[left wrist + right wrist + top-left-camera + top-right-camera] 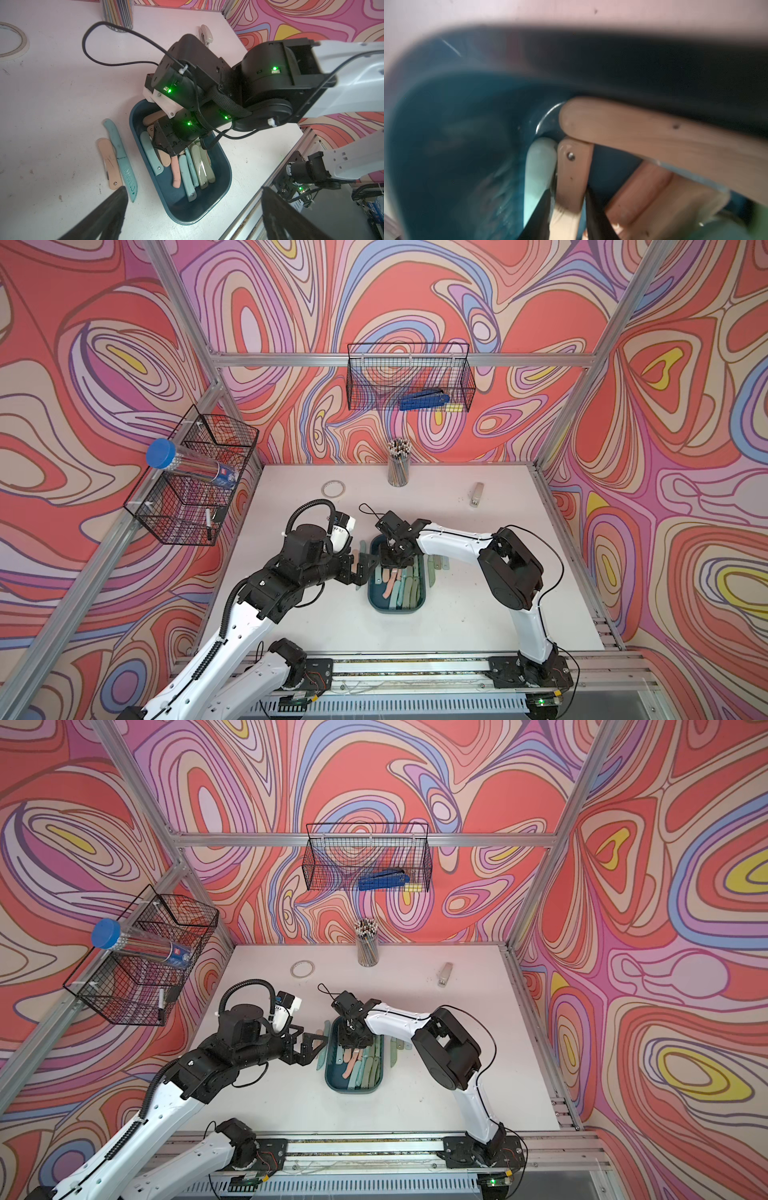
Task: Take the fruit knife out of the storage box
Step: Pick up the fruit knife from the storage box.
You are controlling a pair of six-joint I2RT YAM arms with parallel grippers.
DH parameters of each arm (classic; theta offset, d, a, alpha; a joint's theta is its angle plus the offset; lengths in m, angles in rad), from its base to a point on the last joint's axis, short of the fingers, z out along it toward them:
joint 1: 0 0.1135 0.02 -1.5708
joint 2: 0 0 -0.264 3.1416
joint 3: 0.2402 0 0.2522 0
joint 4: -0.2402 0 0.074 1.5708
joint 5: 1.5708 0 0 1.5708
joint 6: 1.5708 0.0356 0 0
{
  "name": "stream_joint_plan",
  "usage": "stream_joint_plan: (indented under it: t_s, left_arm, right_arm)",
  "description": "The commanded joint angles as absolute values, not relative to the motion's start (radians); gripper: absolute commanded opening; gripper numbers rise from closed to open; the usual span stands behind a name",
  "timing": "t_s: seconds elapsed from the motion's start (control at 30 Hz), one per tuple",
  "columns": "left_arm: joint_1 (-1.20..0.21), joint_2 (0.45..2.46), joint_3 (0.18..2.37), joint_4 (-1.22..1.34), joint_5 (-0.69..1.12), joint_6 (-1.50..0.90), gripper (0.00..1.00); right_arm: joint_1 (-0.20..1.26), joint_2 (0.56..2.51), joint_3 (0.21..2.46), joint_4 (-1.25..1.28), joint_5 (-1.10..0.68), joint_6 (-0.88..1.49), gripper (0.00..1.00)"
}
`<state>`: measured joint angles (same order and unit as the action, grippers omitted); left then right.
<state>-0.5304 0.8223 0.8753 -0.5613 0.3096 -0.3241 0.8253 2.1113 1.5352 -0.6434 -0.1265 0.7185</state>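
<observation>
One peach fruit knife (574,166) is judged light, stiff, slick | mid-handle pinch advised | right end effector (569,189) astride it, clamping not discernible

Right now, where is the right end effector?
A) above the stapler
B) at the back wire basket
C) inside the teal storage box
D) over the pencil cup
C: in both top views the right end effector reaches down into the storage box, among the folded knives.

place: probably robot lab | cues: aluminium frame (291,360), swirl-printed walls (457,294)
</observation>
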Motion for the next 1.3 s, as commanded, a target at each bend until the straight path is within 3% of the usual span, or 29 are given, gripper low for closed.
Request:
stream_joint_plan:
  t_s: [0.0,0.43,0.6,0.73,1.0,1.13,1.27]
  left_arm:
    - [-0.532,0.811,0.879,-0.552,0.308,-0.307,1.0]
    - [-0.532,0.81,0.878,-0.551,0.31,-0.308,1.0]
    - [-0.532,0.811,0.879,-0.551,0.311,-0.308,1.0]
    - [-0.532,0.81,0.879,-0.551,0.308,-0.308,1.0]
    - [-0.533,0.812,0.879,-0.552,0.311,-0.307,1.0]
    - [-0.533,0.809,0.879,-0.551,0.309,-0.307,1.0]
    - [-0.532,0.808,0.879,-0.552,0.309,-0.307,1.0]
  right_arm:
    - [0.838,2.165,1.572,-0.747,-0.063,0.709,0.3]
    - [0.86,2.184,1.642,-0.871,0.065,0.697,0.22]
    - [0.865,2.195,1.666,-0.892,0.061,0.686,0.25]
    - [0.882,2.201,1.689,-0.908,0.08,0.681,0.35]
    - [0.887,2.232,1.713,-0.926,0.064,0.677,0.38]
    - [0.888,2.258,1.724,-0.94,0.068,0.68,0.36]
    - [0.888,2.269,1.726,-0.941,0.066,0.682,0.29]
